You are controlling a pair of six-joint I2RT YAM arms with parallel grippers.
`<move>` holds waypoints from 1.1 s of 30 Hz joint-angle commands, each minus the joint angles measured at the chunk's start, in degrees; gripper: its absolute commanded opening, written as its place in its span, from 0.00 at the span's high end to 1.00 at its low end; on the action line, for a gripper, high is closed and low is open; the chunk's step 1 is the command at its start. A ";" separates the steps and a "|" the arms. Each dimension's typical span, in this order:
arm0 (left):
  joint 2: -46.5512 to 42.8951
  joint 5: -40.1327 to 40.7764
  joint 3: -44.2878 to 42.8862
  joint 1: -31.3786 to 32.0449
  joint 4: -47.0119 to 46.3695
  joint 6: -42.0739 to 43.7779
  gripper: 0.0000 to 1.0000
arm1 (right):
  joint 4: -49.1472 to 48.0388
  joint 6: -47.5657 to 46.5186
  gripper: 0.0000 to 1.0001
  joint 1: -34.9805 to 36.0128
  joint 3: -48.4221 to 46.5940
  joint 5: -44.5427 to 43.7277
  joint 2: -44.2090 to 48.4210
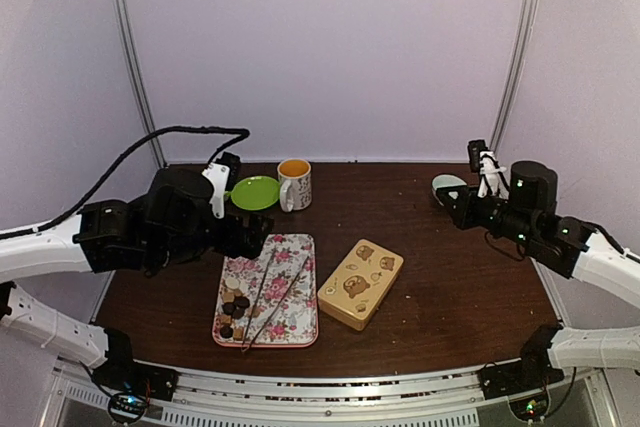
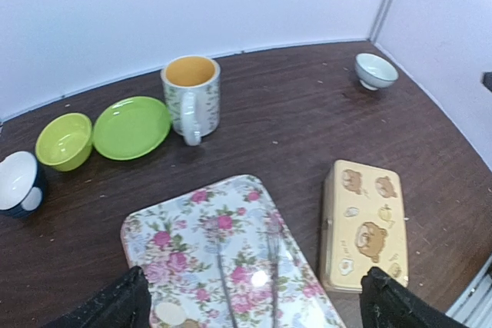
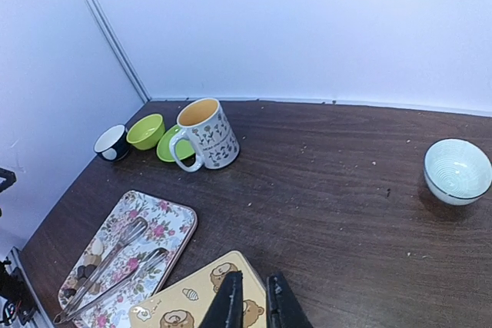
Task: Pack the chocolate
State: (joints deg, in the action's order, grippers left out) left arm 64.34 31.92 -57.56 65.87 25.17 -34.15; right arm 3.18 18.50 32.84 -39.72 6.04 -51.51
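Note:
The chocolate (image 1: 234,311), several dark round and pale pieces, lies at the near left end of a floral tray (image 1: 290,322). It also shows in the right wrist view (image 3: 86,263). In the left wrist view only one pale piece (image 2: 171,313) shows, at the bottom edge. Metal tongs (image 1: 272,292) lie along the tray. A yellow bear-print tin (image 1: 360,282), lid closed, sits right of the tray. My left gripper (image 1: 258,234) hovers over the tray's far end, jaws wide open and empty (image 2: 254,309). My right gripper (image 1: 445,197) is raised at the far right, jaws nearly together and empty (image 3: 256,305).
A floral mug (image 1: 294,184) and a green plate (image 1: 255,192) stand behind the tray. A green bowl (image 2: 64,140) and a navy bowl (image 2: 17,182) sit at the far left. A pale bowl (image 3: 457,170) sits at the far right, by my right gripper. White walls enclose the table.

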 commanded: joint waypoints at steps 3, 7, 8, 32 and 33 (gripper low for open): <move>-10.65 2.75 3.61 -11.51 4.22 2.73 0.02 | 2.81 -5.05 0.86 -0.45 1.28 -10.00 5.45; -16.64 6.86 5.00 -18.31 7.19 1.93 0.02 | 2.15 -5.09 0.13 -0.58 3.02 -17.17 8.33; -18.27 7.83 5.61 -20.40 7.94 1.42 0.02 | 1.75 -4.48 0.05 -0.58 3.79 -20.49 8.95; -15.40 -2.15 27.18 -52.79 -22.55 24.04 0.02 | -37.32 -20.47 0.08 -14.33 27.37 -28.23 6.52; -14.59 -2.25 28.24 -52.99 -25.79 25.29 0.02 | -39.89 -20.52 0.09 -15.01 27.92 -29.14 5.22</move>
State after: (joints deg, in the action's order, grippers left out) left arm 47.99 33.34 -31.53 15.33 12.29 -14.00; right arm -26.96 1.72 19.42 -13.06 -22.02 -42.57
